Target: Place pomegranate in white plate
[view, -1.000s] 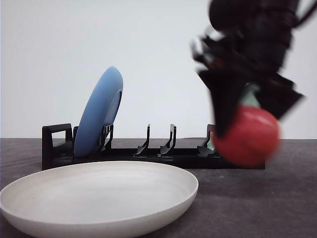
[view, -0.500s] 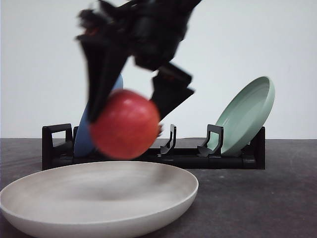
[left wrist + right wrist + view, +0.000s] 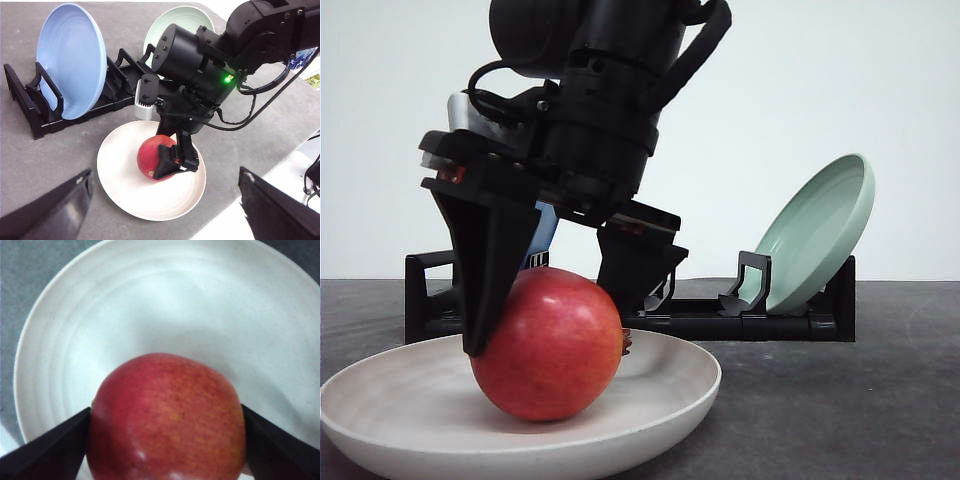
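Pomegranate [image 3: 550, 345] sits in white plate [image 3: 650, 405], resting on plate surface near its middle, crown nub pointing right. Right gripper [image 3: 555, 300] clamped on fruit w/ fingers on both sides. Left gripper [image 3: 165, 210] spread wide, holding nothing, above worktop [image 3: 840, 400]. Black rack [image 3: 760, 318] behind plate holds blue plate [image 3: 72, 60] at left & green plate [image 3: 820, 230] at right.

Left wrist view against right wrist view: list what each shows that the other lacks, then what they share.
Left wrist view alone: the blue plate and pale green plate standing in the black rack, and the right arm's body. Right wrist view alone: the yellow-orange speckling on the fruit's skin, close up. Both: the pomegranate in the white plate, pinched by the right tool.
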`<action>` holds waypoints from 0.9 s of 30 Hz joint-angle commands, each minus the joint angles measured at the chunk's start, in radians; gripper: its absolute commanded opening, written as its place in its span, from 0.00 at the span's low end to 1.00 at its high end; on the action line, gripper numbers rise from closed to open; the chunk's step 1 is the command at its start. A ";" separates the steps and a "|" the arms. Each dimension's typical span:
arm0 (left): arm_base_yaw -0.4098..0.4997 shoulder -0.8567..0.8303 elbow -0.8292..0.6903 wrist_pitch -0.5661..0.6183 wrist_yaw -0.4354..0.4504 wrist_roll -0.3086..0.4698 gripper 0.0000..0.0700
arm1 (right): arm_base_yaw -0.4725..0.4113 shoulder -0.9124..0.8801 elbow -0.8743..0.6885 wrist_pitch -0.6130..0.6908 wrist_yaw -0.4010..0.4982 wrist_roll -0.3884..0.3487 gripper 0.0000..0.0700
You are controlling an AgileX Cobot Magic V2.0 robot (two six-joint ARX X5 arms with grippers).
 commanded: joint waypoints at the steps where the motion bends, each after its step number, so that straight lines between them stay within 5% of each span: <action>1: -0.016 0.002 0.006 0.011 -0.004 -0.003 0.79 | 0.012 0.026 0.017 0.004 -0.001 0.013 0.68; 8: -0.016 0.002 0.006 0.011 -0.004 -0.003 0.79 | 0.013 0.025 0.017 0.007 0.000 0.012 1.00; 16: -0.016 0.002 0.006 0.011 -0.004 -0.003 0.79 | -0.007 -0.071 0.037 0.008 0.008 0.010 1.00; 27: -0.016 0.002 0.006 0.011 -0.006 -0.022 0.79 | -0.101 -0.599 0.039 -0.171 0.064 -0.011 1.00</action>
